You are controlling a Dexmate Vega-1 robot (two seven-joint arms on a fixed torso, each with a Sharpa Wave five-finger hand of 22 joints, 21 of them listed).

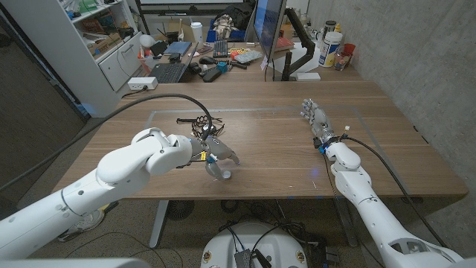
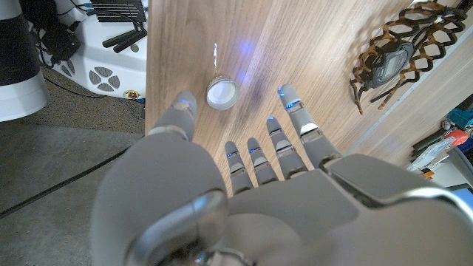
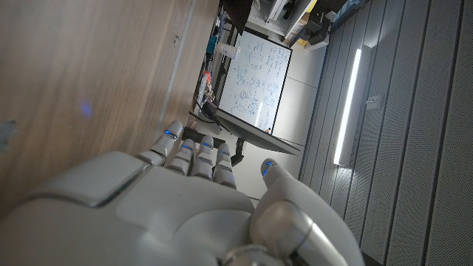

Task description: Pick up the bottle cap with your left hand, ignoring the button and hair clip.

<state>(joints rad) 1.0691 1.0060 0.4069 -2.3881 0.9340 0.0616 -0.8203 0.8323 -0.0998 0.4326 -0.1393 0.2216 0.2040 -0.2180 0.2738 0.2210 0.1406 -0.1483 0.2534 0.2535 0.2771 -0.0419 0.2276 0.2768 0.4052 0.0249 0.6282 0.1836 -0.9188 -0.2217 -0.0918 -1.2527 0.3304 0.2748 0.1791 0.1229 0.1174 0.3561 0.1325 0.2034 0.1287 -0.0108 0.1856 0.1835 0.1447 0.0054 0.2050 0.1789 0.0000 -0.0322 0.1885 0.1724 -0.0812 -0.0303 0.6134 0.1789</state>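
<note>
Your left hand (image 2: 244, 199) hovers spread over the cap (image 2: 221, 93), which lies on the table (image 1: 282, 149) at 6 o'clock from the clip (image 1: 199, 122). Nothing is grasped yet; closing and lifting remain.

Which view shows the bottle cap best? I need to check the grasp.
The left wrist view: the bottle cap lies in plain sight on the table, between the spread fingers of the left robot hand. In the head view that hand partly covers the cap.

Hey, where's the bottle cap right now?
In the head view the bottle cap lies near the table's front edge, left of centre, just under the left hand's spread fingers, with the hair clip behind it.
</note>
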